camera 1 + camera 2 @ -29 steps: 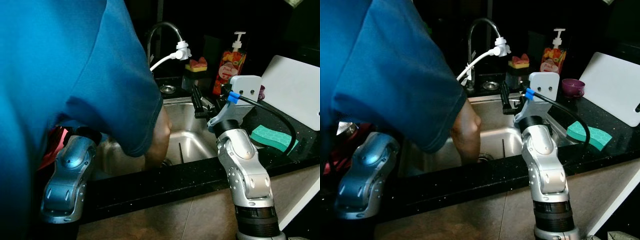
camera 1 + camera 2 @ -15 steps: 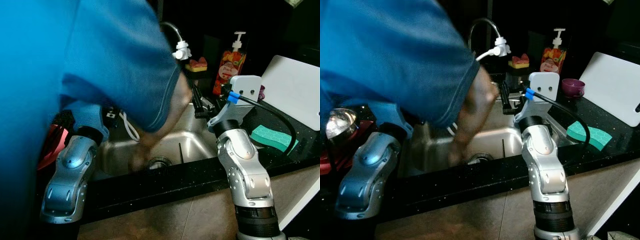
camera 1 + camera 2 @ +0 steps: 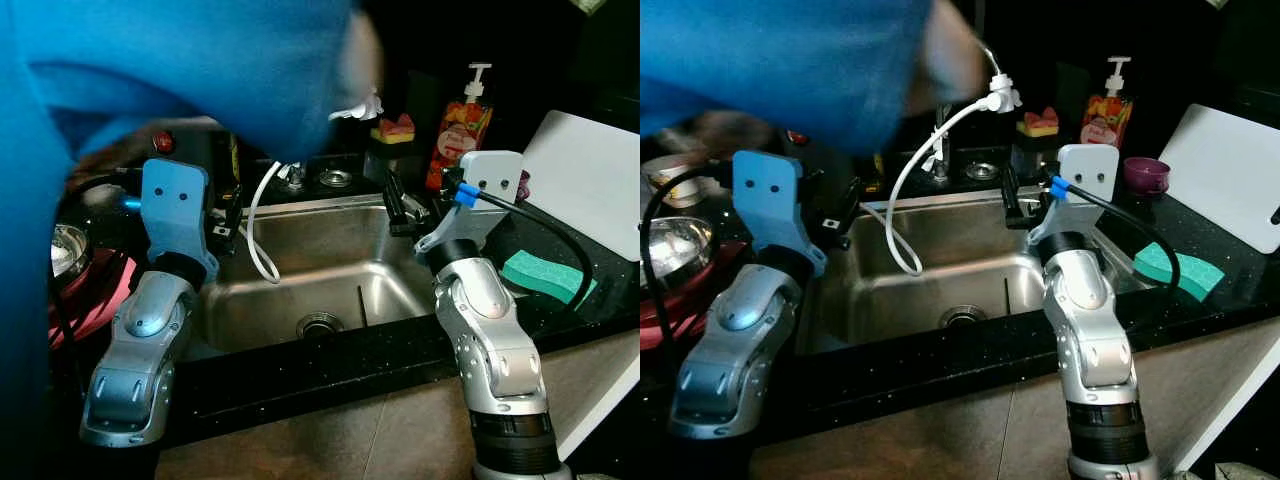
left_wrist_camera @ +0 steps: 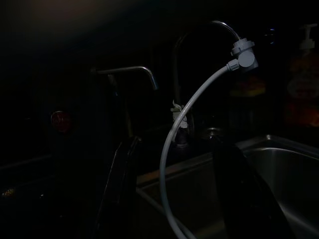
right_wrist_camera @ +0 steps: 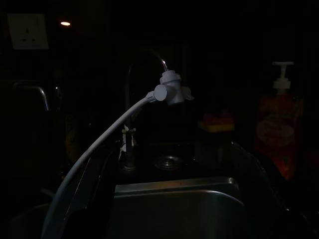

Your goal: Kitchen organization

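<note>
Left eye view: the person's blue sleeve (image 3: 150, 70), which a second earlier had reached down into the sink (image 3: 330, 290), was seen lifted up and away, so that the basin, its drain (image 3: 318, 324) and the white hose (image 3: 258, 225) hanging from the tap (image 3: 1000, 95) were laid open to the robot. The left gripper (image 3: 228, 218) was held at the sink's left rim and the right gripper (image 3: 398, 205) at its right rim; both were spread and grasped nothing. Nothing had yet been taken up; the green sponge (image 3: 545, 275), soap bottle (image 3: 458, 125) and purple cup (image 3: 1145, 175) were left on the counter to the right, and it was judged that the organizing could now begin.
</note>
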Motion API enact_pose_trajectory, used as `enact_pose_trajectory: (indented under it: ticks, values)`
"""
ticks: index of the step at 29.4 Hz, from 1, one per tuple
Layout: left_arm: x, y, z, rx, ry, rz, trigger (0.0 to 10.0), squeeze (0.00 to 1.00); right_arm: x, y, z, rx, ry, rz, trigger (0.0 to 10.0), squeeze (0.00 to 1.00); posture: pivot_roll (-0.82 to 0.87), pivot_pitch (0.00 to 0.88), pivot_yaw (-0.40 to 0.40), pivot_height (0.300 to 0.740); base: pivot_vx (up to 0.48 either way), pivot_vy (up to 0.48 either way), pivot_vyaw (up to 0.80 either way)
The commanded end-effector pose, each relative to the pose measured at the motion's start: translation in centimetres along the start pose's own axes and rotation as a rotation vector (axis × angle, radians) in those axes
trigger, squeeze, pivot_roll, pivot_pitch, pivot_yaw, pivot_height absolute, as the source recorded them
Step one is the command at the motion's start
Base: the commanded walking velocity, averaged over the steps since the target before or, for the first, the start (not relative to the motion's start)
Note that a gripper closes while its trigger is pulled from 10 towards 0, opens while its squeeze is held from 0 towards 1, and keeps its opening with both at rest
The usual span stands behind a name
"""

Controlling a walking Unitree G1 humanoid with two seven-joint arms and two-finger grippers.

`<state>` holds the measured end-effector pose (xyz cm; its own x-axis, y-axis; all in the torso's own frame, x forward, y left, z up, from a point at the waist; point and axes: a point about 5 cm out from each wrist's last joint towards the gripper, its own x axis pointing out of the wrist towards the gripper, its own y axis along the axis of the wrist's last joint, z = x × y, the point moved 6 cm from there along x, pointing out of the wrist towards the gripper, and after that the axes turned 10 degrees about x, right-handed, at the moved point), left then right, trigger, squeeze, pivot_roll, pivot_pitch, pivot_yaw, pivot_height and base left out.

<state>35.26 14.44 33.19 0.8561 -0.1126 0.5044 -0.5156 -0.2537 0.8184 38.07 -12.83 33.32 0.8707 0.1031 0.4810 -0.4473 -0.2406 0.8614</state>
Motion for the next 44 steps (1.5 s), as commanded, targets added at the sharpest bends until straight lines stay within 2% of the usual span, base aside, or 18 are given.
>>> enact_pose_trajectory:
  ticks: [1,44]
  values:
    - [-0.11,-0.01,0.27,-0.002,-0.006,-0.002,10.0,0.00,-0.12,-0.16,0.19,0.008,-0.005,-0.007,10.0,0.00,0.07,0.068,-0.053,0.740,0.000,0.000,0.00]
    - [-0.04,0.04,0.23,-0.003,-0.004,0.008,10.0,0.00,-0.06,-0.09,-0.09,0.007,0.008,-0.002,10.0,0.00,0.07,0.045,-0.056,0.740,0.000,0.000,0.00]
